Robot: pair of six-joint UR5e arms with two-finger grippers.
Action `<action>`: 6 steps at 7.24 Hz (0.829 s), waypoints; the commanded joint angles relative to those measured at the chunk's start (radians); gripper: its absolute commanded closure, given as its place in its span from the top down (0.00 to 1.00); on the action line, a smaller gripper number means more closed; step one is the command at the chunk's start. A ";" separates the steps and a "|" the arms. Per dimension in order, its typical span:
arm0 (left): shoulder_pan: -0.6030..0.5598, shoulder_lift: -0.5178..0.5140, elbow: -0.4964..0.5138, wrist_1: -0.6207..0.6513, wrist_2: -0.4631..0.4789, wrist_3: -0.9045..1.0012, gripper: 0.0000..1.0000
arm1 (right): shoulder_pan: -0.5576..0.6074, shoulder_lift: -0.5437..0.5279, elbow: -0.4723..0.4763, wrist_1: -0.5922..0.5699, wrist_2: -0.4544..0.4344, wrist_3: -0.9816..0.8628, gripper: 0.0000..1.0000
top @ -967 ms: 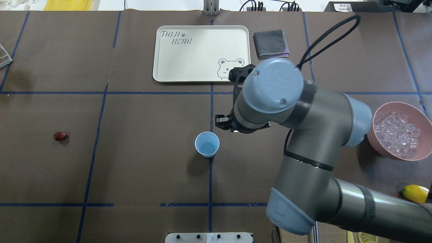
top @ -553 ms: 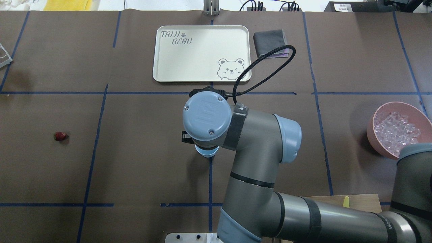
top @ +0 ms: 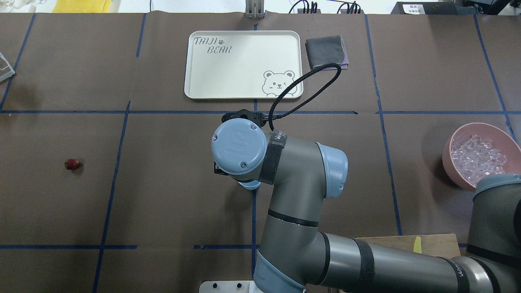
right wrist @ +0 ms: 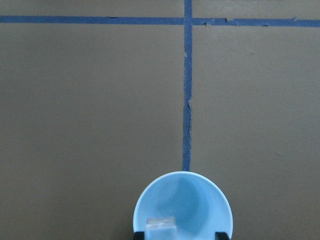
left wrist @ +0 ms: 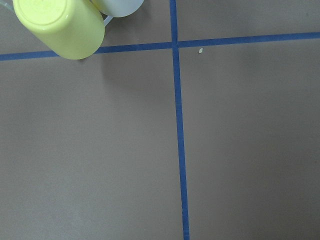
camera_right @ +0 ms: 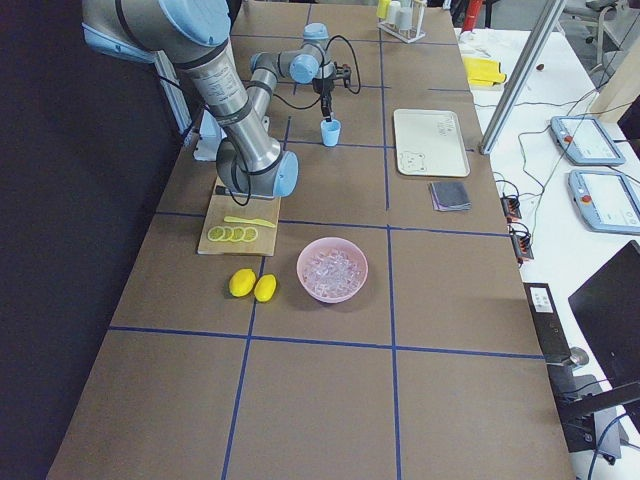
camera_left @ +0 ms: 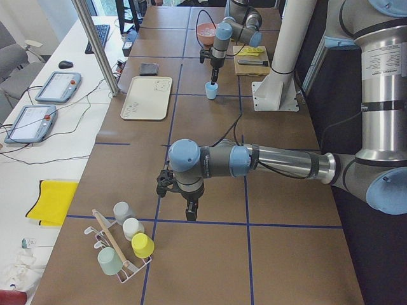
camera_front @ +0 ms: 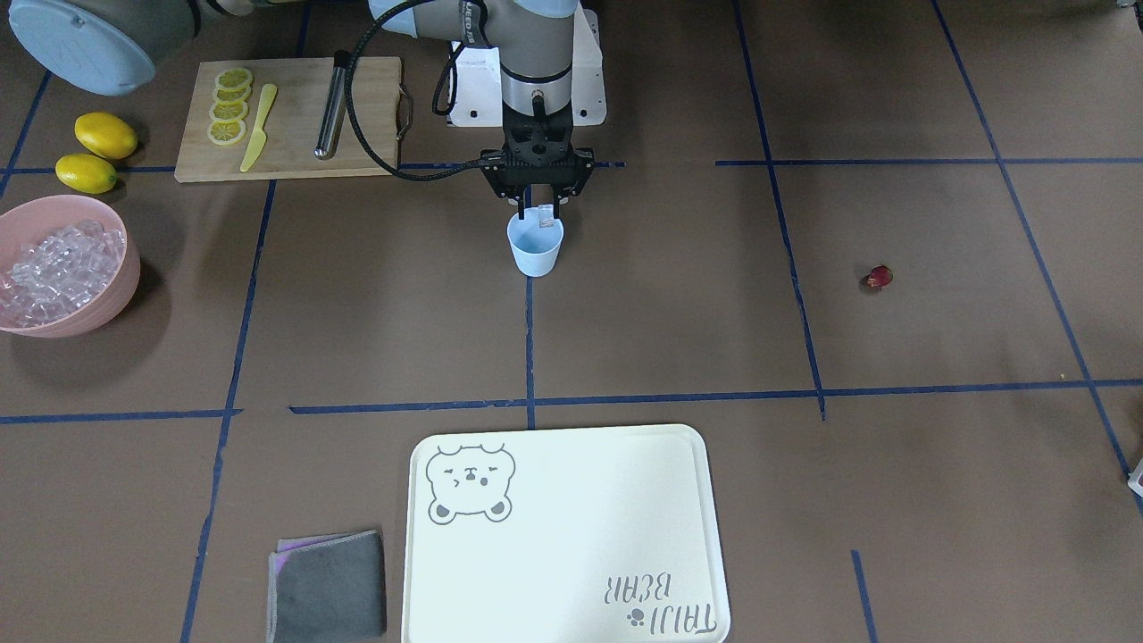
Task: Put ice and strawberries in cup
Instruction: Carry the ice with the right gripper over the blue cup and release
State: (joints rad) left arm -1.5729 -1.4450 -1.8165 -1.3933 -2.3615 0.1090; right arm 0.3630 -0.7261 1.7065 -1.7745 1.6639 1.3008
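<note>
The pale blue cup (camera_front: pixel 535 248) stands at the table's middle on a blue tape line, also seen in the right wrist view (right wrist: pixel 183 202). My right gripper (camera_front: pixel 538 212) hangs straight over its mouth, open, its fingers wider apart than the clear ice cube (right wrist: pixel 160 227) beside one finger at the cup's rim. More ice (camera_front: pixel 49 259) fills the pink bowl (camera_front: pixel 123 277). The strawberry (camera_front: pixel 880 277) lies alone far toward my left (top: pixel 72 164). My left gripper (camera_left: pixel 190 213) shows only in the exterior left view, so I cannot tell its state.
A cream tray (top: pixel 195 91) and a grey cloth (top: pixel 327 52) lie on the far side. A cutting board (camera_front: pixel 286 156) with lemon slices, a yellow knife and a metal tool sits near two lemons (camera_front: pixel 96 150). A rack of cups (camera_left: pixel 124 244) stands by the left arm.
My right arm swung left from beside the cup to directly above it, and its wrist now covers most of the cup in the overhead view. The strawberry has not moved.
</note>
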 commanded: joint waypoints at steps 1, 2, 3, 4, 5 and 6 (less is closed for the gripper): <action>0.001 0.000 0.000 -0.001 -0.002 0.000 1.00 | -0.001 -0.004 0.007 -0.002 0.004 -0.012 0.99; 0.001 0.000 0.000 -0.001 -0.002 0.000 1.00 | 0.005 -0.004 0.010 -0.002 0.007 -0.021 0.99; 0.001 0.000 -0.001 -0.001 -0.002 0.000 1.00 | 0.019 -0.010 0.022 -0.003 0.014 -0.023 0.99; 0.001 0.000 -0.001 -0.001 -0.002 0.000 1.00 | 0.031 -0.047 0.060 -0.005 0.014 -0.035 0.99; 0.001 0.000 -0.001 -0.001 -0.002 0.000 1.00 | 0.056 -0.079 0.094 -0.008 0.026 -0.067 0.99; 0.002 0.000 -0.001 -0.001 -0.002 0.000 1.00 | 0.089 -0.126 0.141 -0.011 0.066 -0.131 0.99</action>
State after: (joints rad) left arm -1.5719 -1.4450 -1.8176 -1.3944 -2.3638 0.1089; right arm 0.4153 -0.7993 1.7938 -1.7818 1.6944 1.2324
